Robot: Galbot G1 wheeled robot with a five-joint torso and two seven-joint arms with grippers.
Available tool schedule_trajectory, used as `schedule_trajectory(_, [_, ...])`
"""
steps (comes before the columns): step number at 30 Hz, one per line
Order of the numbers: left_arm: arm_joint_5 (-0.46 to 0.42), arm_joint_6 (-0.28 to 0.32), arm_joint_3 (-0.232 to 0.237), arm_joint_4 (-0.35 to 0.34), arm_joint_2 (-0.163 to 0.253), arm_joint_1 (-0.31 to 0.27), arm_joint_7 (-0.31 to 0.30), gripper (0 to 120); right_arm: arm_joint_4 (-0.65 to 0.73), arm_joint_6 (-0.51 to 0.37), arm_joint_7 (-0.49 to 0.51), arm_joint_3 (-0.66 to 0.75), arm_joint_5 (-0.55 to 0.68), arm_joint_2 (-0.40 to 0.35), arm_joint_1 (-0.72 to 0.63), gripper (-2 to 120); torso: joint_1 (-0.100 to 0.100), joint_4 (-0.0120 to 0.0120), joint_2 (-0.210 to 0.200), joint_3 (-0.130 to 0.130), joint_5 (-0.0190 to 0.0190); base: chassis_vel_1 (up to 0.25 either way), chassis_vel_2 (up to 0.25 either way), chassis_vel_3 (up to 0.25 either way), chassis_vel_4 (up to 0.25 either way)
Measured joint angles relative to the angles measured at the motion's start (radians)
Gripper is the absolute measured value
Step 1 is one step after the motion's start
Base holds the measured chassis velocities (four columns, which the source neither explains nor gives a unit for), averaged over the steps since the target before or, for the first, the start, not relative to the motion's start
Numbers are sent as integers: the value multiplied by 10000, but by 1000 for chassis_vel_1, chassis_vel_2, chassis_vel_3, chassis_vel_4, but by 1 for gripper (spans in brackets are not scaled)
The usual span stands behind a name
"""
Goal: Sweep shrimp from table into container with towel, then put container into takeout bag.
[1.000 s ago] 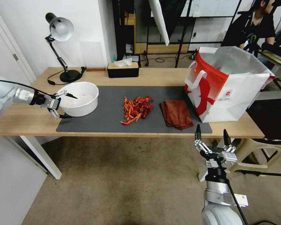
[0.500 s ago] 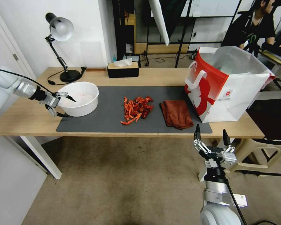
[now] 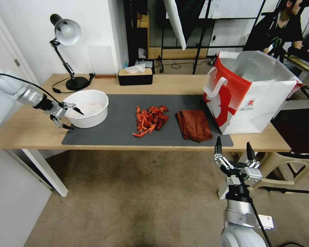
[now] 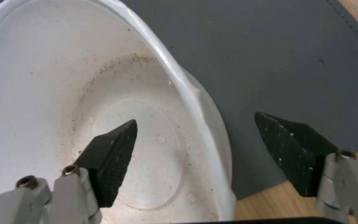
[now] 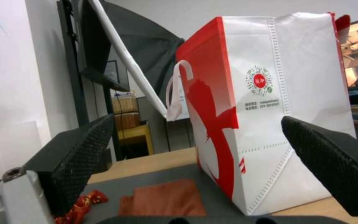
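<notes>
— Where's the shrimp [image 3: 150,120]?

— Heaped mid-mat on the table [image 3: 31,128], bare mat between it and the container [image 3: 87,107] at the mat's left end. The towel [image 3: 194,124] lies just beside the heap on the other side, folded, reaching close to the mat's front edge. The takeout bag [image 3: 250,92] stands upright at the table's right end, mouth open.

— And the arms?

— The left gripper [image 3: 71,118] is spread wide astride the container's rim — the left wrist view has one finger over the bowl's inside, the other over the mat outside. Whether either touches the rim, I can't tell. The right gripper [image 3: 233,149] hangs released above table height, just in front of the table's front edge, near the towel's corner.

— Anything else?

— A lamp [image 3: 66,32] and a black tissue box [image 3: 135,76] along the back edge.
</notes>
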Motion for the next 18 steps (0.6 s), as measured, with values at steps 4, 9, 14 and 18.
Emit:
schedule_trajectory(4, [124, -14, 45, 129, -147, -96, 93, 62, 0, 41, 0, 23, 9, 0, -21, 100, 0, 2, 0, 0, 0, 0, 0, 0, 0])
schedule_trajectory(9, [203, -34, 60, 211, -262, -178, 200, 49, 1, 54, 6, 55, 48, -22, -24, 100, 0, 0, 0, 0, 0, 0, 0, 0, 0])
schedule_trajectory(14, [247, -55, 78, 246, -260, -198, 308, 27, 2, 56, 14, 59, 72, -29, 42, 100, 0, 3, 0, 0, -1, 0, 0, 0, 0])
schedule_trajectory(18, [243, -87, 76, 251, -217, -155, 329, 12, 5, 45, 22, 36, 73, -18, 82, 100, 0, 2, 0, 0, -2, 0, 0, 0, 0])
